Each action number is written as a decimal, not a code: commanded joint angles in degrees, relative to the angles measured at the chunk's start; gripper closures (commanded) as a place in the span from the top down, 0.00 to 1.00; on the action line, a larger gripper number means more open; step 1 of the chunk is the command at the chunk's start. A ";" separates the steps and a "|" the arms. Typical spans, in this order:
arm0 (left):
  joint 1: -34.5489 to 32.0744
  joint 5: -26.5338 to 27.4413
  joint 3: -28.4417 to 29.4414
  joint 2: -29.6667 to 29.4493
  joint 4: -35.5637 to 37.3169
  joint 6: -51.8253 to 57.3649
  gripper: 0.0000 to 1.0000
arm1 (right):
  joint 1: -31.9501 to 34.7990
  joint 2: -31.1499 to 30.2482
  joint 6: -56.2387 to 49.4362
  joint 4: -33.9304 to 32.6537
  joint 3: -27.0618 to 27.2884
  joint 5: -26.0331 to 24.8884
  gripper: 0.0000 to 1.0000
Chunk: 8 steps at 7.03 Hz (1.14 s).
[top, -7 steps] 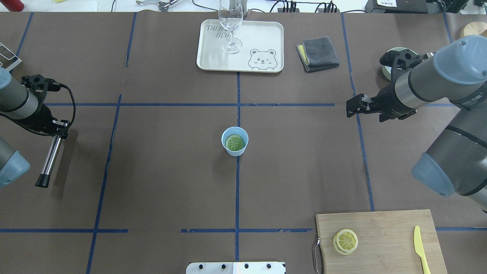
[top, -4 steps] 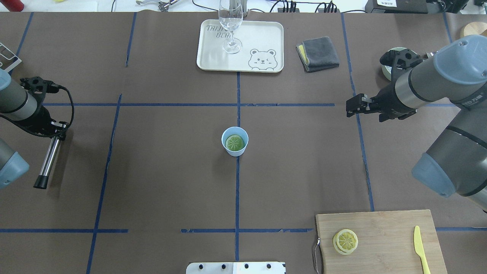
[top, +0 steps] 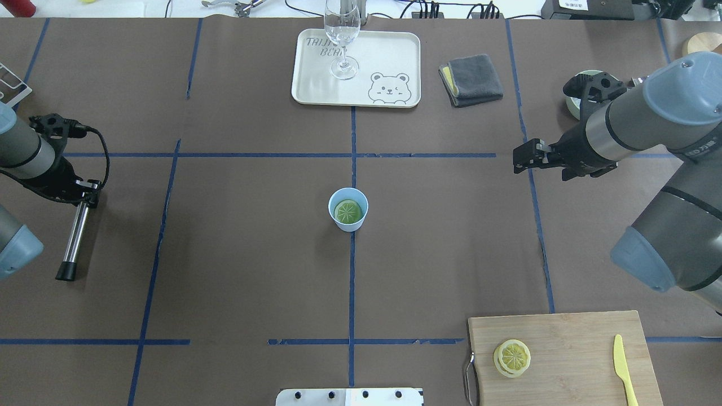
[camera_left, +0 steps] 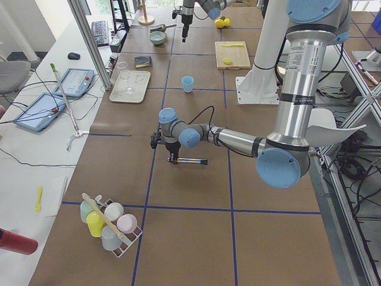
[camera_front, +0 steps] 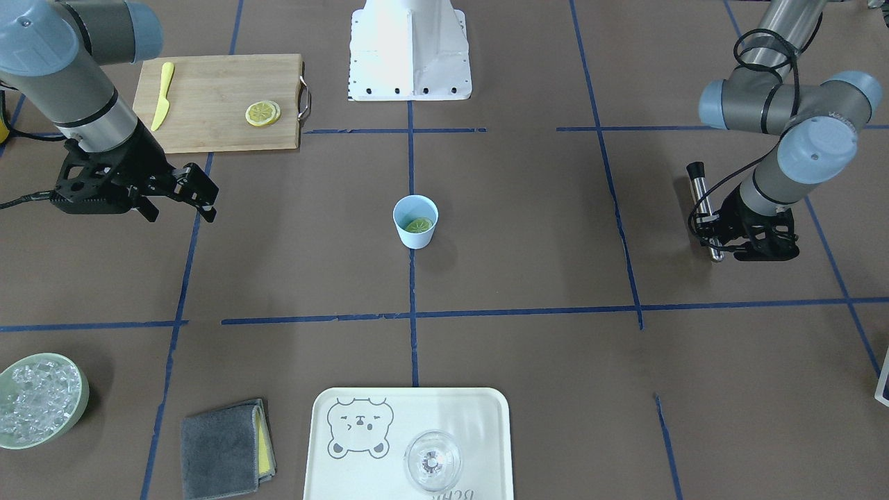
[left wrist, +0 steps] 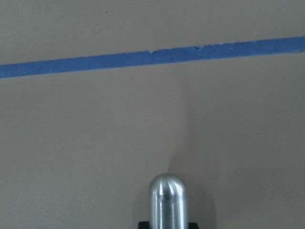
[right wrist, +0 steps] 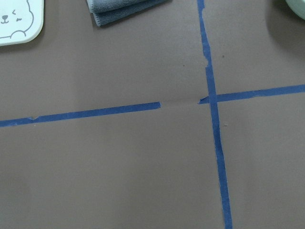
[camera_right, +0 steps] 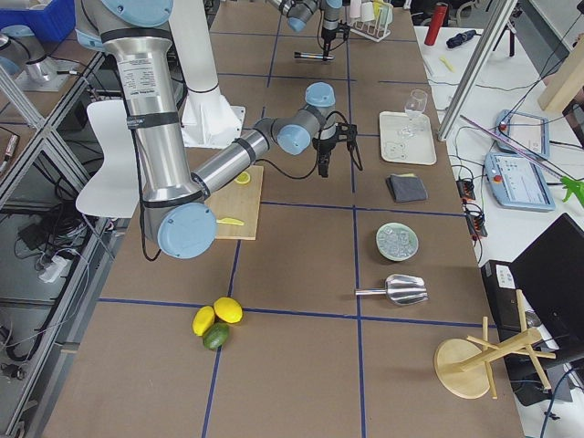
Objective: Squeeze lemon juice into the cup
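Observation:
The pale blue cup [top: 348, 220] stands at the table's middle, also in the front view [camera_front: 415, 233]. A lemon slice [top: 348, 211] lies flat inside it. More lemon slices [top: 512, 357] lie stacked on the wooden cutting board [top: 575, 338]. My right gripper [top: 520, 160] hovers far right of the cup, open and empty. My left gripper [top: 86, 193] is at the far left, shut on a metal rod [top: 75, 234] with a black tip, held low and level over the table. The rod's rounded end shows in the left wrist view [left wrist: 167, 198].
A cream tray [top: 395, 56] with a clear glass [top: 342, 34] sits at the far middle, with a folded grey cloth [top: 471, 79] to its right. A green ice bowl [camera_front: 38, 399] sits behind my right arm. A yellow plastic knife [top: 624, 369] lies on the board.
My left gripper has hardly moved, but the rod's shadow has drawn closer to it. The right arm, the cup and the slices have not moved.

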 commanded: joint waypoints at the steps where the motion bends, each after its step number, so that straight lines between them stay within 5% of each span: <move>1: 0.09 0.00 -0.29 -0.12 -0.04 -0.07 1.00 | 0.00 0.00 -0.03 0.00 -0.04 0.08 1.00; 4: -1.14 0.00 -9.03 0.14 0.57 0.81 1.00 | 6.28 -0.61 -5.00 -0.61 -0.74 5.14 1.00; 6: -7.60 -1.13 -12.41 0.23 0.92 7.44 1.00 | 17.17 -1.14 -19.90 -5.33 -4.24 12.27 1.00; 8: -16.65 -7.81 -12.68 4.07 0.67 22.27 1.00 | 25.80 -1.14 -37.30 -11.31 -8.90 13.09 1.00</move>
